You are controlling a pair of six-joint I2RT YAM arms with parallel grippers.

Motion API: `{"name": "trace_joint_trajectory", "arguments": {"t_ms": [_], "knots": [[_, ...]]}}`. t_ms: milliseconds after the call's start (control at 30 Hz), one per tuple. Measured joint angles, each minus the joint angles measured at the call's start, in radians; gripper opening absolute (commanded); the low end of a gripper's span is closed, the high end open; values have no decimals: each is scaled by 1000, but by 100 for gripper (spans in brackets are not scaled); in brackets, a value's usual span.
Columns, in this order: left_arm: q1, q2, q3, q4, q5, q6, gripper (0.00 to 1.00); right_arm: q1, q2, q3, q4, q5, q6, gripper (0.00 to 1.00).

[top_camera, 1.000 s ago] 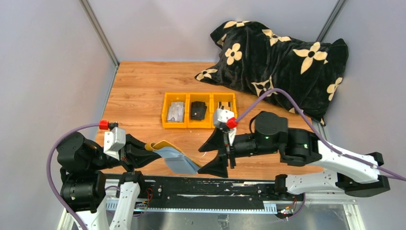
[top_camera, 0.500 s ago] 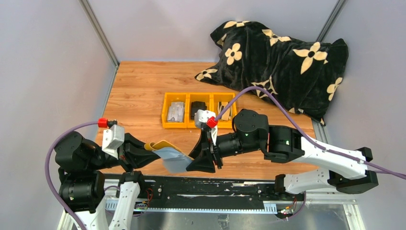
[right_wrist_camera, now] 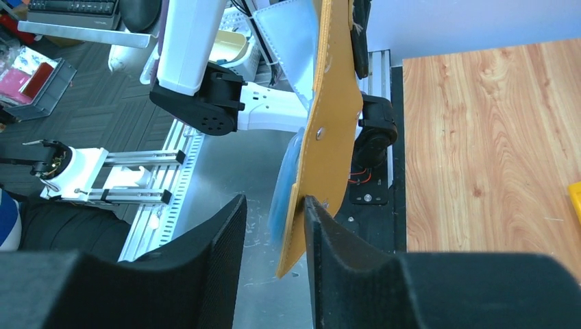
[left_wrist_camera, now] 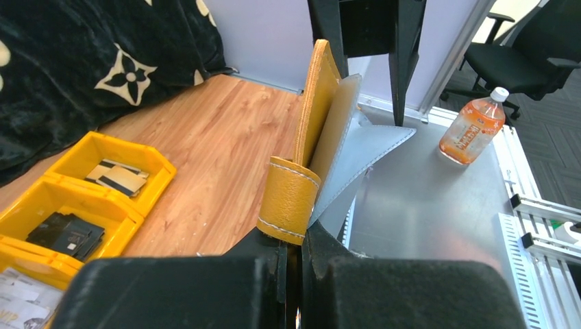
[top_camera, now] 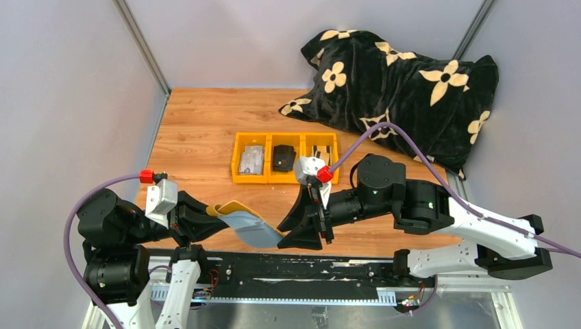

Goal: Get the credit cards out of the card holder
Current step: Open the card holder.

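Holder geometry decides the next move: card holder [top_camera: 248, 225] is held in the air over the near edge of the table [top_camera: 199, 130], long axis running from the left tool [top_camera: 209, 216] toward the right tool [top_camera: 283, 236], free open end facing the right arm. Left tool is pressed together on the holder's folded mustard end, clear in the left wrist view, with the flaps fanned out beyond it. Right arm is nearer the free edge: its 2 fingers [right_wrist_camera: 205, 260] stand partly spread and straddle that edge. Mustard flap touches 1 finger and there is a gap on the other side, so not a pinch yet. Pale sheet between the mustard flap and the grey-blue inner face looks like 1 of the credit cards [left_wrist_camera: 337, 116], seated in the holder; how many are inside cannot be told. Judgement: the pull should run along the holder's long axis, away from the left tool, and the right fingers need to close on the card alone, not the flap
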Motion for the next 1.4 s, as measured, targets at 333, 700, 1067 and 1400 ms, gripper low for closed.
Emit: {"name": "trace_joint_trajectory", "arguments": {"t_ms": [333,700,1067,1400], "knots": [[0,10,26,0,-2,0,0,0,-12,0,-20,1,-7,30],[0,11,32,0,-6,0,0,0,8,10,-42,27,-10,44],[0,11,32,0,-8,1,0,0,0,11,-36,19,-6,57],[0,11,32,0,-10,1,0,0,14,11,-29,-2,7,25]]}}
